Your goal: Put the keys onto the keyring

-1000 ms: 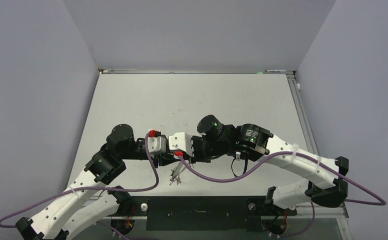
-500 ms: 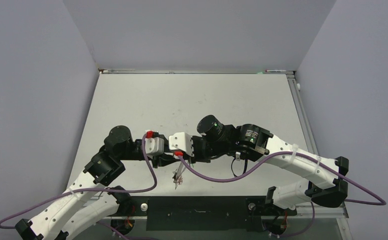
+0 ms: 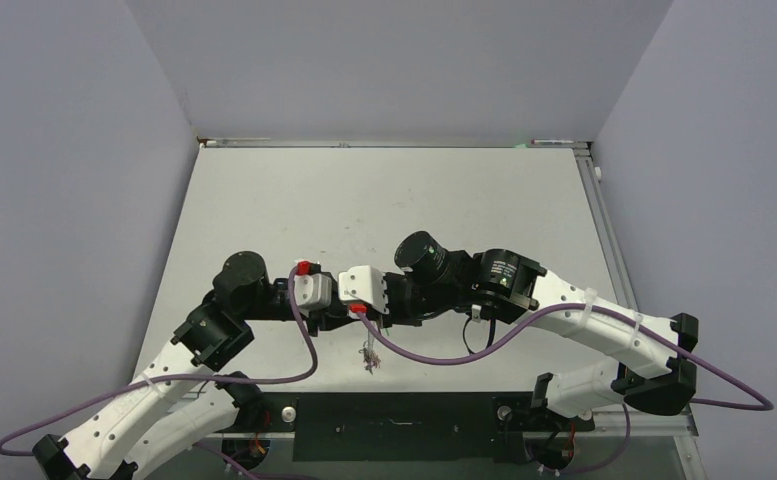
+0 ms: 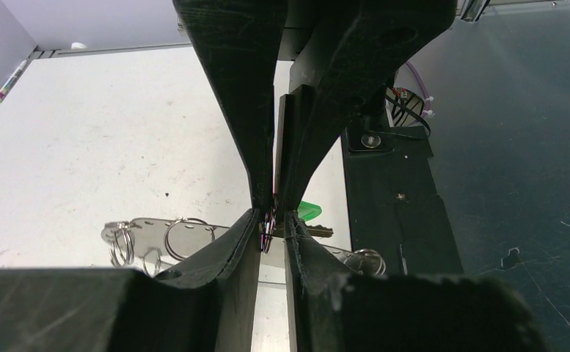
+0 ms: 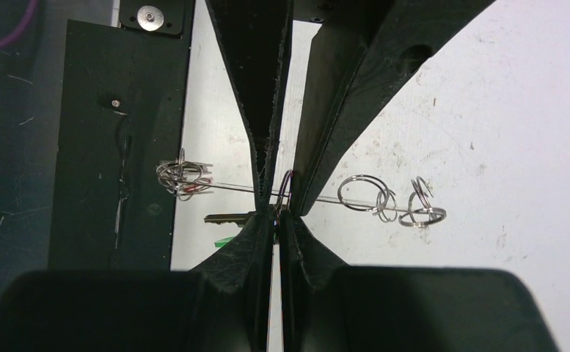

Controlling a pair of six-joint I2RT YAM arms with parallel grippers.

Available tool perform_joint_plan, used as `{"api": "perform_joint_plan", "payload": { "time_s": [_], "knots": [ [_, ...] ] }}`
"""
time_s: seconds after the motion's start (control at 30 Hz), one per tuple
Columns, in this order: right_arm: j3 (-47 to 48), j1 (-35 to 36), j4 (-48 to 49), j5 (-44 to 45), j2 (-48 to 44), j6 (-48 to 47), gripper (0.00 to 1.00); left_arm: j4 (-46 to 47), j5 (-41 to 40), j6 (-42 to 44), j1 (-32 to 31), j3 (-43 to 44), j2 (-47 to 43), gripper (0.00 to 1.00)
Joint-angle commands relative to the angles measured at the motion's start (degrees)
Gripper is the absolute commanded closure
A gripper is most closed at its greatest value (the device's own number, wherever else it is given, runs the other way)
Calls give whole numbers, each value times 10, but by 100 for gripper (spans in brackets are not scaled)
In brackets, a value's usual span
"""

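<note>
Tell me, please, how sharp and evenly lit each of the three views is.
Top view: even, soft light, faint shadows, but the keys are too small to resolve. Left wrist: the fingers are black silhouettes against a bright table. Right wrist: same backlighting, yet the wire rings stand crisp.

the right gripper (image 5: pixel 276 218) pinches a small ring (image 5: pixel 287 183) rising between the left gripper (image 5: pixel 282 201) fingers. the keyring's flat metal strip crosses behind. a green-headed key (image 5: pixel 227 218) lies just below.

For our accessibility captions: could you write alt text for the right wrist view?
The right gripper, shut, meets the left gripper tip to tip at a small ring by the keyring's flat metal strip, seen edge-on, over the white table; a green-headed key shows below.
</note>
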Motion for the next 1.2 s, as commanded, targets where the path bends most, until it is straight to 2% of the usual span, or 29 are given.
{"api": "perform_joint_plan", "payload": {
  "time_s": [0.0,0.2,0.33,0.43,0.5,0.73,0.93,0.97,1.03,1.07,1.1,1.17],
  "knots": [
    [5,5,40,1,-30,7,95,28,8,-3,-1,1,0,86],
    [4,6,40,2,-28,6,95,43,9,-13,-1,-2,-4,86],
    [2,6,41,2,-30,7,95,53,5,-21,-1,-5,-5,76],
    [2,7,41,3,-30,7,95,59,5,-24,-1,-6,-6,76],
    [2,7,41,3,-31,7,95,62,4,-25,-1,-7,-7,78],
    [1,9,41,3,-31,8,95,64,0,-26,0,-8,-7,100],
    [-3,9,53,5,-36,9,95,92,-35,-43,6,-8,-24,100],
    [-6,10,60,3,-41,9,87,119,-35,-59,11,-15,-30,100],
    [-16,9,80,6,-54,11,60,170,-19,-98,28,-29,-41,100],
    [-23,10,92,9,-62,11,51,198,-9,-121,39,-36,-46,100],
    [-30,10,104,10,-72,12,44,227,-1,-145,50,-43,-51,100],
    [-50,9,137,15,-98,12,40,287,13,-189,72,-59,-57,100]
  ]
}}
